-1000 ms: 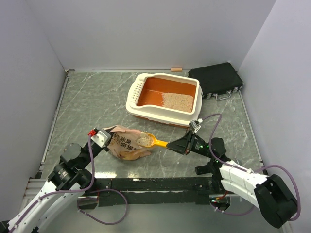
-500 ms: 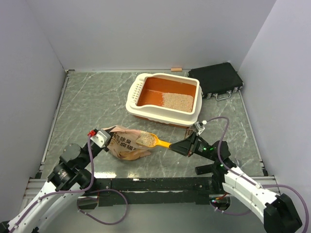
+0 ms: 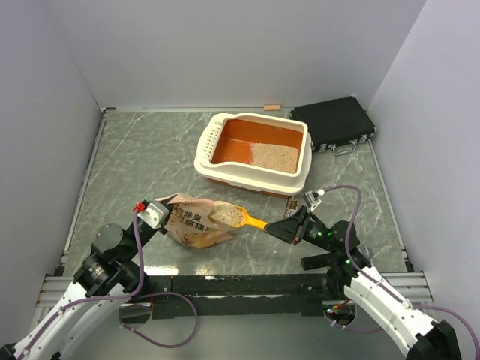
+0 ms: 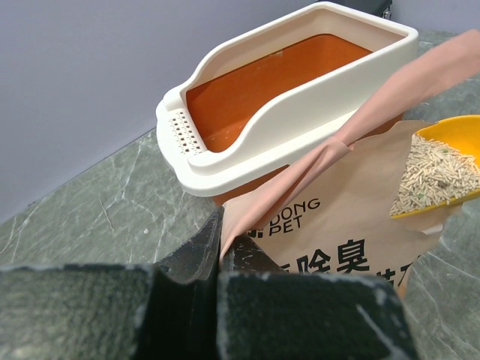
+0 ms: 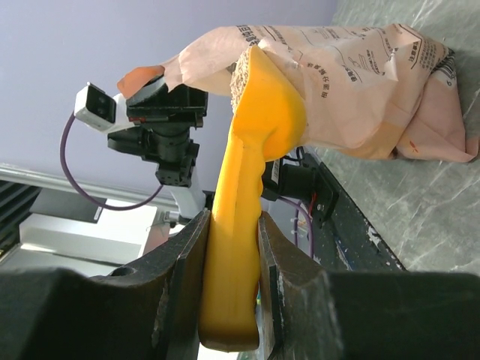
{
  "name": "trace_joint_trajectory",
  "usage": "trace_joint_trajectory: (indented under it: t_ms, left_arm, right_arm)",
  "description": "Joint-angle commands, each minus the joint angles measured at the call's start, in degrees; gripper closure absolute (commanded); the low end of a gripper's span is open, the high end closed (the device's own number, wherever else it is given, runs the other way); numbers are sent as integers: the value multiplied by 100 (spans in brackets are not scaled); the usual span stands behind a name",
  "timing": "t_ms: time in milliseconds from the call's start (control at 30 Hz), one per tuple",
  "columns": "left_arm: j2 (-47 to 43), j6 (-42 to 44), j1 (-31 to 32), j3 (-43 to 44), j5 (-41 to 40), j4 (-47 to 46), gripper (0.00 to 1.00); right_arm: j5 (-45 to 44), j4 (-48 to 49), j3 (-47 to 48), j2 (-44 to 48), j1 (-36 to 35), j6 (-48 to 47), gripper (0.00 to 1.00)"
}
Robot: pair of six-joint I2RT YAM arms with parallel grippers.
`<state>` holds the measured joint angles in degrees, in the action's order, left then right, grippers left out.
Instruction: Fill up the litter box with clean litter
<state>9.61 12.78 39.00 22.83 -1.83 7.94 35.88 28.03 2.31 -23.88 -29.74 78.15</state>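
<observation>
Now, left fingers (image 4: 191,259): pressed shut on a pinched fold at the upper edge of the bag (image 4: 352,225), at the near left of the worktop (image 3: 135,165).
Right fingers (image 5: 180,281): narrowed onto the handle of the scoop (image 3: 240,218), one finger on each side of it.
Scoop: orange-yellow. Its bowl is over the crumpled top of the bag and its handle runs rightward into the right fingers. Whether the bowl touches the paper cannot be told.
Scoop load: a heap of pale tan pellets fills the bowl.
Bag: tan paper with dark print, crumpled, resting on the worktop in front of the litter box (image 3: 206,159) and near it.
Litter box: back centre-right of the worktop, with an orange floor and a wide cream rim. Its slotted short side is to the left.
Clean litter (image 3: 274,156): a beige patch covers the right part of the box floor, and the left part shows bare orange.
Black case (image 3: 334,124): flat and closed, at the rear right corner, just right of the litter box.
</observation>
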Motion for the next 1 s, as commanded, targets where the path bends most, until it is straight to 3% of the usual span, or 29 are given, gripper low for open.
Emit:
trace_joint_trajectory:
  t_ms: [0,267,667,967]
  left_arm:
    - [-64,-12,-33,143,-116,-944,99]
    - [-108,-12,-95,152,-538,-988,99]
    - [-117,-47,-156,143,-398,-1014,99]
    - [-134,-47,-165,125,-362,-1014,99]
  right_arm:
    - [-336,-253,-538,497,29,113,100]
    - [-582,-1107,-301,1131,47,34,100]
    - [-1284,-395,-354,1079,47,508,100]
    - [-1733,88,-73,446,38,482,100]
